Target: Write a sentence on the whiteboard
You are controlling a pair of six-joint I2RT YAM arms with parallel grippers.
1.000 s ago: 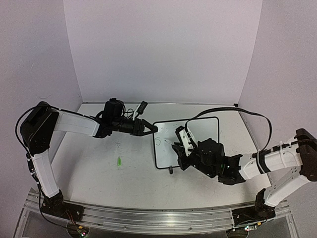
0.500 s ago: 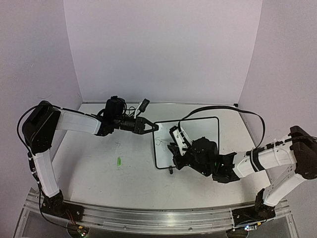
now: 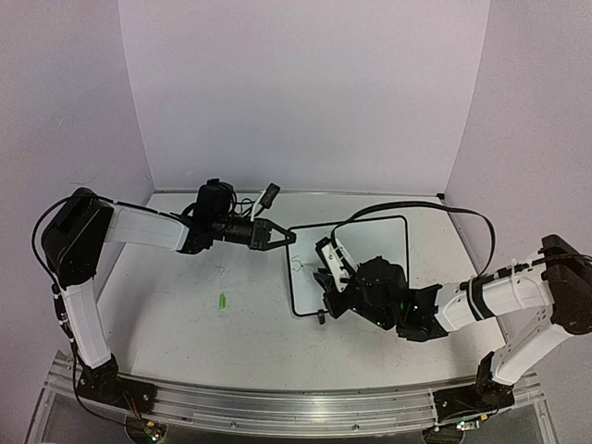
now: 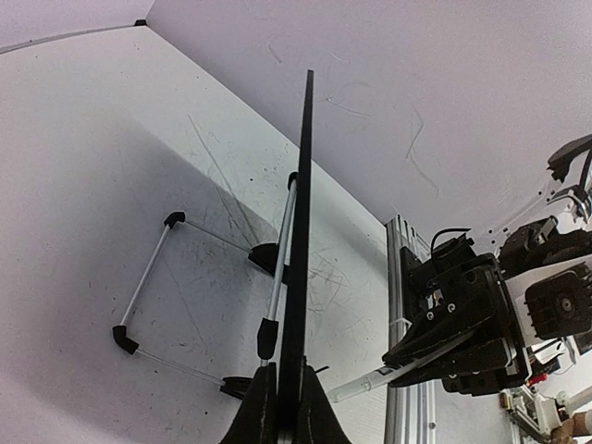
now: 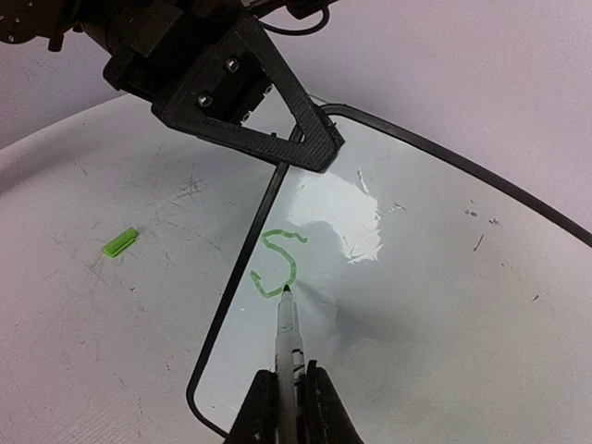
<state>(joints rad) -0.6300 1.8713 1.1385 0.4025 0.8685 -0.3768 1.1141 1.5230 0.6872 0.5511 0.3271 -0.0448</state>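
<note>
Bench [image 3: 185, 314] is scuffed with grey scribbles and walled on three sides, with room around both arms. The whiteboard [image 3: 384, 242] sits centre-right. My left fingers [image 4: 252, 425] pinch its left edge near the far corner. My right fingers [image 5: 259, 416] clamp the marker [image 5: 289, 333], tip at the tail of the sentence [image 5: 276, 266], so far one green S. Blank board stretches rightward from there. A cap [image 3: 223, 301] lies well left.

Whiteboard [image 3: 384, 239] sitting on desk [image 3: 185, 314], right of centre. Left claw [image 3: 282, 238] meeting its far-left corner. Right claw [image 5: 289, 379] hanging over board's left end, marker [image 5: 289, 333] tip touching beside the sentence [image 5: 280, 256], one letter so far. Small loose piece [image 3: 223, 301] lying on desk, left of board.
</note>
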